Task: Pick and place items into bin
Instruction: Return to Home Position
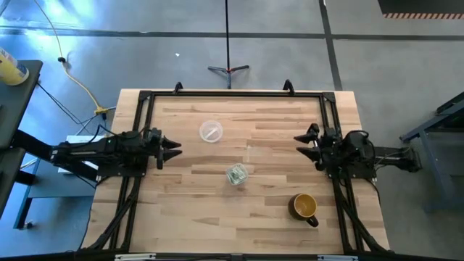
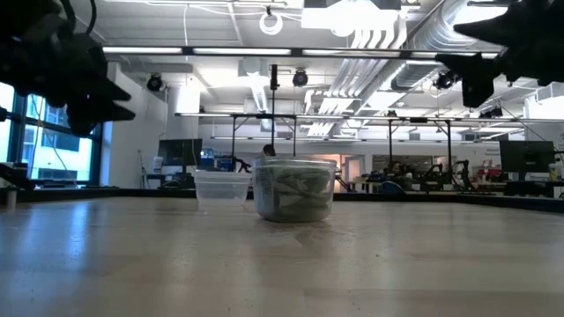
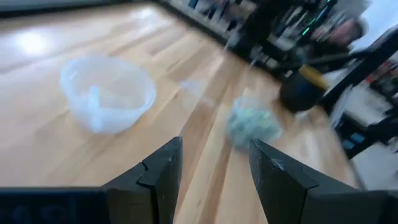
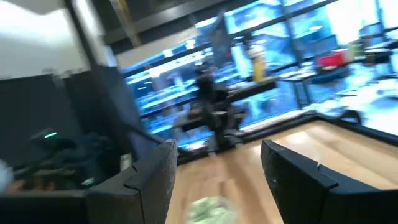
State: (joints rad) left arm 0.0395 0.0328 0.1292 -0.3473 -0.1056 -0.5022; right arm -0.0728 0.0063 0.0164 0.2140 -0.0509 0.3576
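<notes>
The bin, a small see-through cup (image 1: 236,175), stands upright on its base near the table's middle, with pale green and white items (image 2: 293,190) piled inside it. My left gripper (image 1: 176,148) hovers open at the table's left side, pointing toward the middle with nothing between its fingers. In the left wrist view the cup (image 3: 252,124) lies well ahead of that gripper (image 3: 214,155). My right gripper (image 1: 299,144) hovers open at the right side, facing left, also with nothing between its fingers (image 4: 217,152). Both grippers are well above the tabletop in the low view.
A second clear round tub (image 1: 211,132) sits on the table beyond and left of the bin, with one small pale piece in it (image 3: 94,102). A black mug, mustard-yellow inside (image 1: 304,206), stands near the front right. A black frame (image 1: 232,93) borders the wooden table.
</notes>
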